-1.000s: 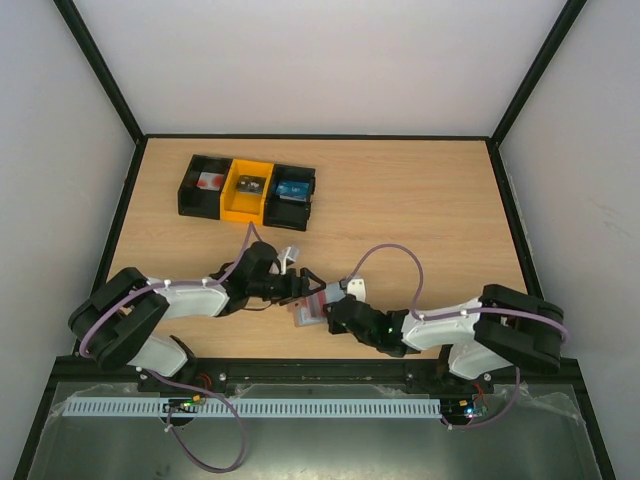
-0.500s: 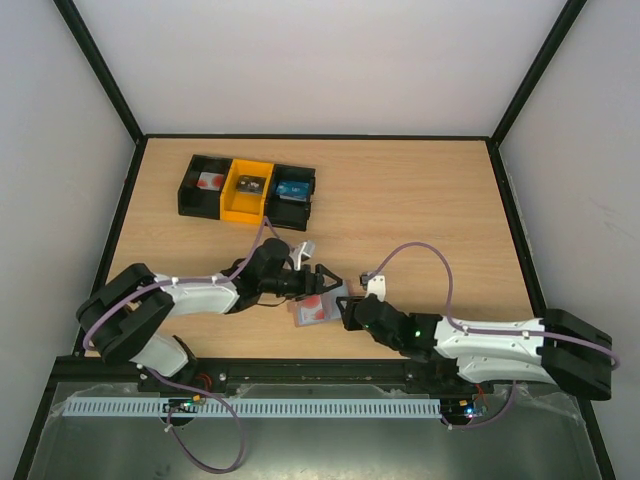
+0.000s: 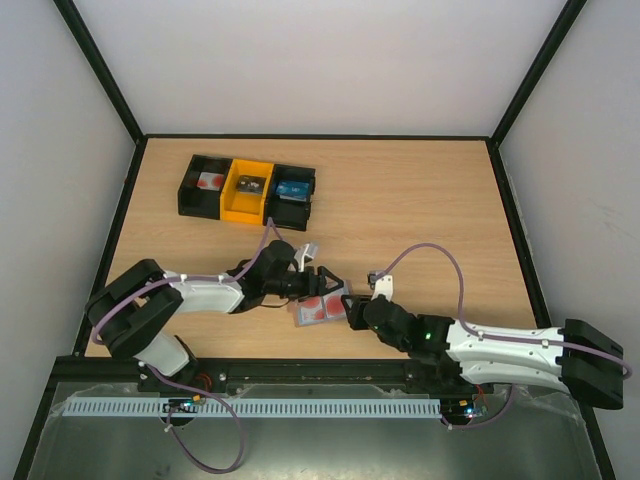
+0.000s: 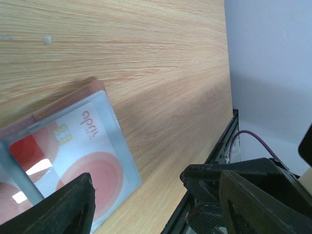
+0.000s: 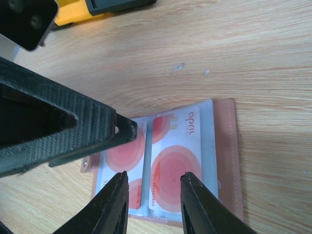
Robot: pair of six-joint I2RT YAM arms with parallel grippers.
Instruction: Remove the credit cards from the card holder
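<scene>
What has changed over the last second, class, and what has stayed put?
The right arm has drawn back and lifted, the right gripper easing slightly rightward to the card holder's edge. The left gripper has reached further right over it. Neither has gripped anything. The card holder, the credit cards in it and the row of bins stayed put.

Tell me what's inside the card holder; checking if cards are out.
Two red-and-white credit cards sit in the open card holder's clear pockets. The right gripper's fingers partly hide their lower ends; a left gripper finger hides one corner.

Light wooden table (image 3: pixel 420 200) within white walls (image 3: pixel 320 60), black framing (image 3: pixel 100 70).
</scene>
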